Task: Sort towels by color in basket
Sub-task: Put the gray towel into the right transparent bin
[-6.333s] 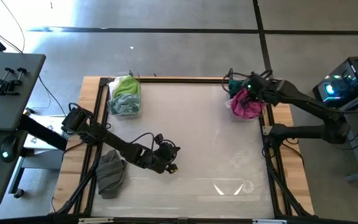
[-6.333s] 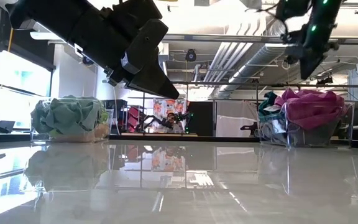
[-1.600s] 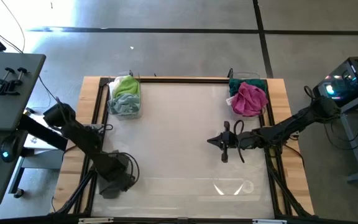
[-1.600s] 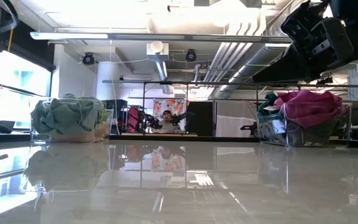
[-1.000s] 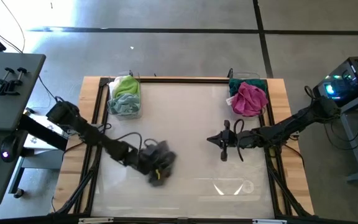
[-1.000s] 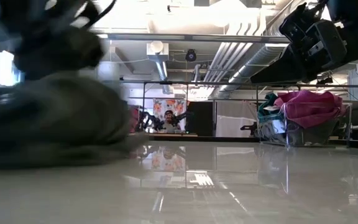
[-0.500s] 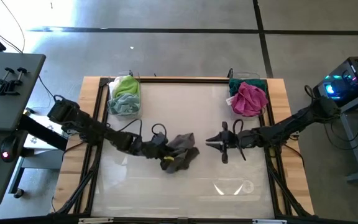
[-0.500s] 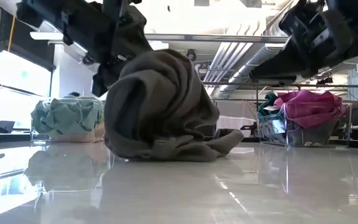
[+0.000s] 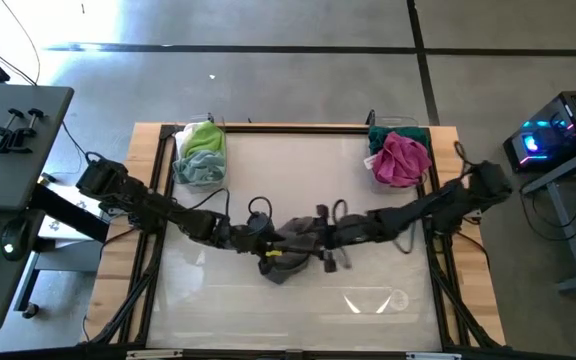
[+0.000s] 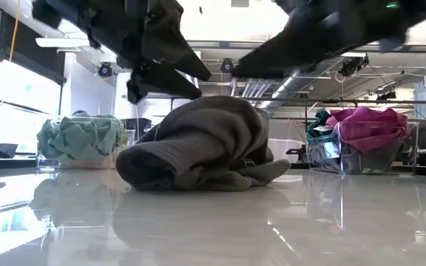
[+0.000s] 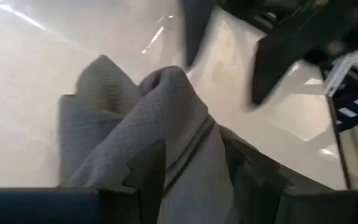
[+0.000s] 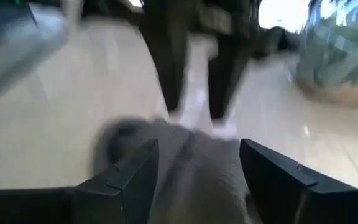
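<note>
From above, a crumpled grey-brown towel (image 9: 290,247) lies mid-table, the left gripper (image 9: 264,243) at its one side and the right gripper (image 9: 320,240) at the other. Far corners hold a clear bin of lime and mint cloths (image 9: 200,153) and a clear bin of magenta cloth (image 9: 400,158).

At table height, that towel (image 10: 202,146) rests heaped on the glossy white table (image 10: 213,229), both grippers just above it.

The left wrist shows its fingers (image 11: 148,171) parted around a fold without pinching it.

The right wrist shows its fingers (image 12: 135,168) spread wide, the towel (image 12: 191,168) between them, unclamped.
</note>
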`<state>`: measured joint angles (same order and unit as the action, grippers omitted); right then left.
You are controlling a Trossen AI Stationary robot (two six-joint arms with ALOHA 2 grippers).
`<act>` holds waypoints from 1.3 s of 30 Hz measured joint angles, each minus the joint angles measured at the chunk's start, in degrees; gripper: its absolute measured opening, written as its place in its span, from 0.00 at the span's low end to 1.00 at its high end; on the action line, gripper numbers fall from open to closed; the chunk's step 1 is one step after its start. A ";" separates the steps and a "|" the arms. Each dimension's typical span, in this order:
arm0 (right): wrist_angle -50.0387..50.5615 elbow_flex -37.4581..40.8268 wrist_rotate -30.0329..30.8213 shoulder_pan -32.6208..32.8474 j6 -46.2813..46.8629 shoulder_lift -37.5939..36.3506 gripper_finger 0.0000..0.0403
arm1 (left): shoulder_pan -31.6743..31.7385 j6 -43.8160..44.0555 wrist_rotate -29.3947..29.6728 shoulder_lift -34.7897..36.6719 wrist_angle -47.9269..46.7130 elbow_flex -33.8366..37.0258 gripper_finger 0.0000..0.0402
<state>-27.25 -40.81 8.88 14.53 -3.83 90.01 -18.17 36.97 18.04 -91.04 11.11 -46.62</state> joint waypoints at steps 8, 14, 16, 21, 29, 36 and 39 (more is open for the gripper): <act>18.06 -15.08 -9.39 -6.71 -2.12 11.14 0.60 | -3.88 5.16 7.02 -1.28 -13.24 -1.21 0.33; 18.31 -18.49 -14.53 -10.16 -2.18 18.07 0.62 | -4.93 9.43 12.82 -5.89 -11.05 -0.40 0.32; 17.83 -18.47 -14.87 -10.34 -3.85 20.17 0.62 | -4.93 9.90 13.00 -7.36 -10.62 -0.42 0.32; 16.93 -18.74 -12.51 -9.45 -5.18 24.03 0.62 | -4.93 9.90 13.11 -11.16 -6.33 -0.39 0.32; 15.06 -18.87 -13.60 -9.40 -4.38 28.71 0.52 | -5.40 9.53 14.57 -13.38 -4.63 -0.57 0.32; 1.09 -11.61 -13.44 -9.31 1.30 29.06 0.22 | -10.71 9.23 35.85 -8.09 -18.86 -4.85 0.31; -3.64 -8.75 -12.44 -8.70 4.11 28.81 0.14 | -12.22 6.74 39.78 -7.13 -18.82 -5.17 0.31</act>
<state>-30.89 -49.56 -3.55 5.83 0.27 118.82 -30.39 43.71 57.82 -98.17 -7.71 -51.79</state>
